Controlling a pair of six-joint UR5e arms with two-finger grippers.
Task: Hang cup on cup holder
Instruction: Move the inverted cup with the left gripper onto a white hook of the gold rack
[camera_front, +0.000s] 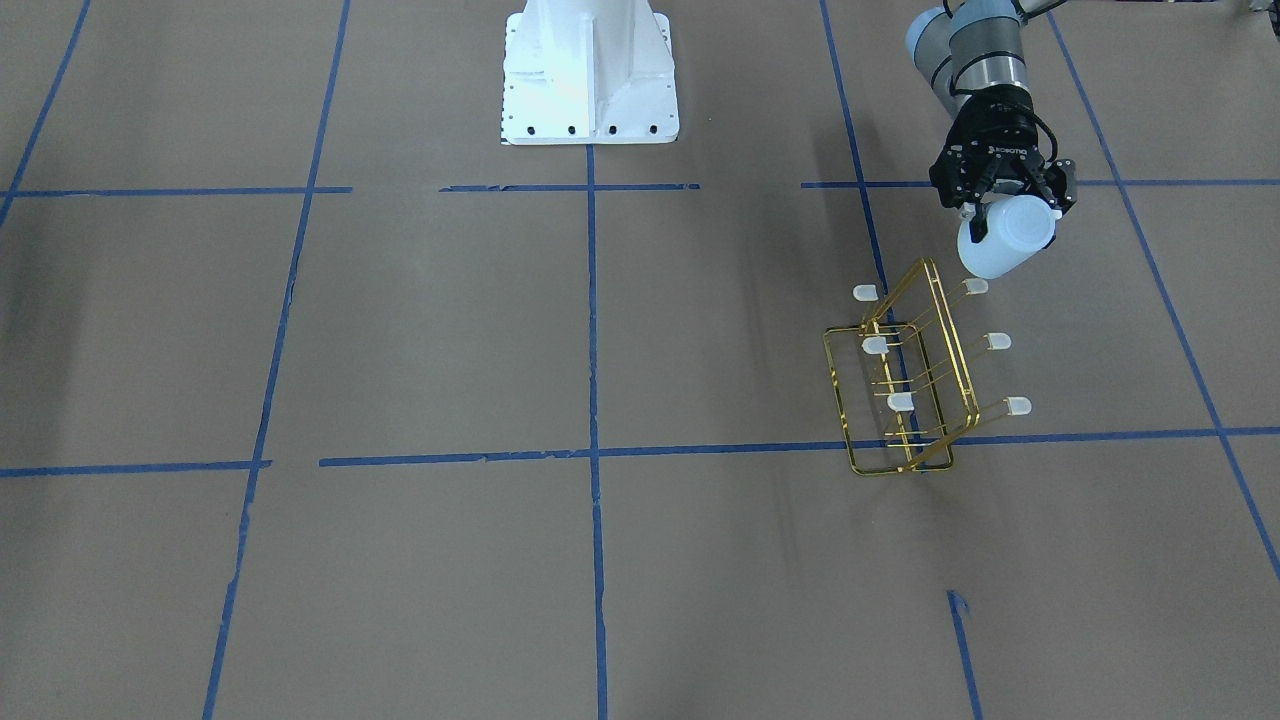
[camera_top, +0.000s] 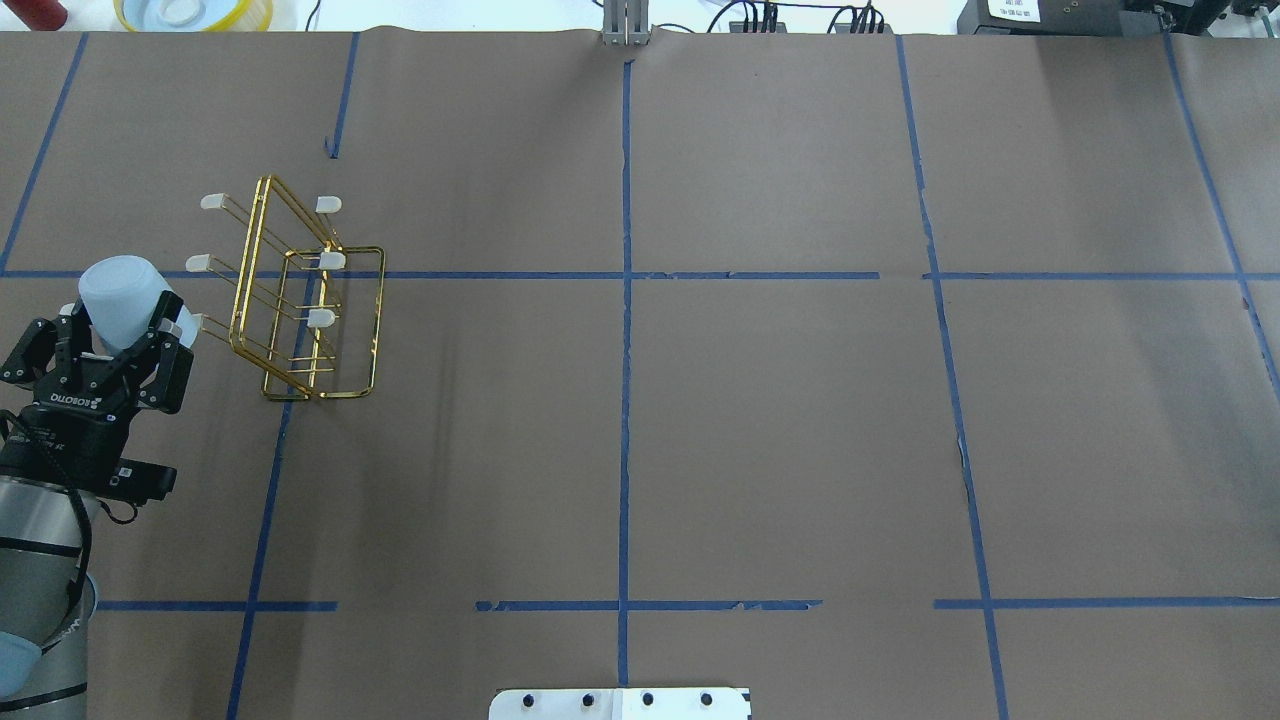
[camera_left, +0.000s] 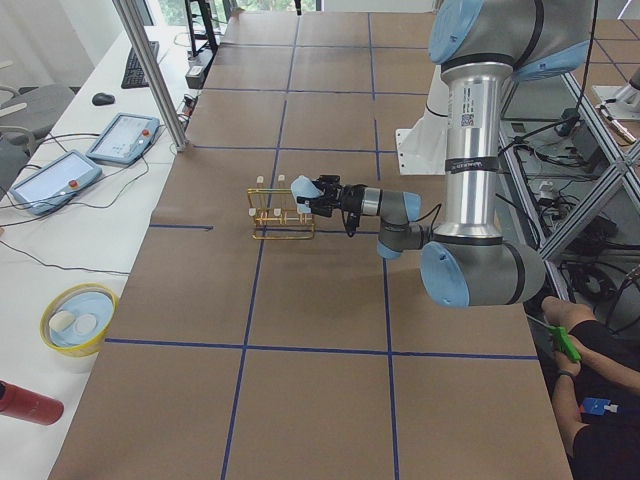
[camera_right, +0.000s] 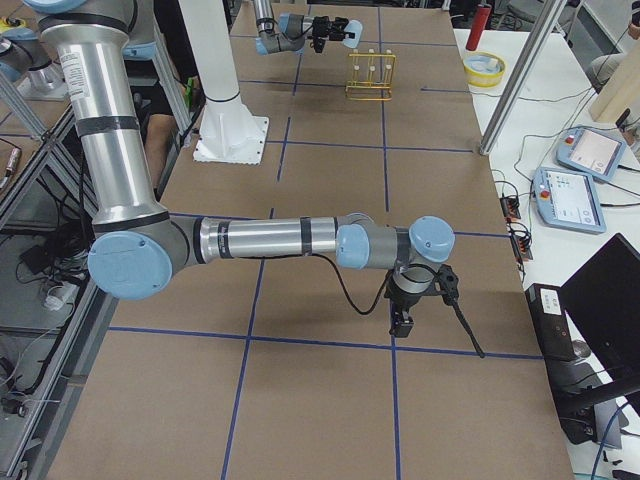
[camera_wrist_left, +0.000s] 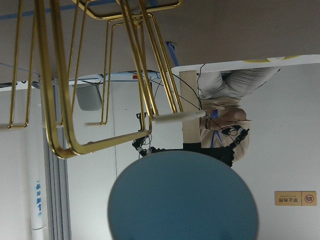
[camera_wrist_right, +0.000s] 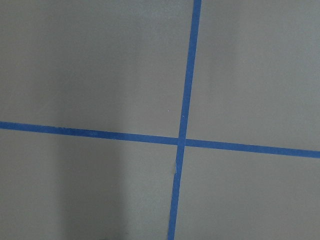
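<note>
Brown table (camera_top: 700, 420), left pincer (camera_top: 122, 324) gripping cup (camera_top: 120, 288), beside cup holder (camera_top: 381, 320) prongs

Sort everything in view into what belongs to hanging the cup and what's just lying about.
For the job:
cup, held in the left gripper
gold wire cup holder

Lying about:
yellow bowl, red bottle and teach pendants, all on the side desk
</note>
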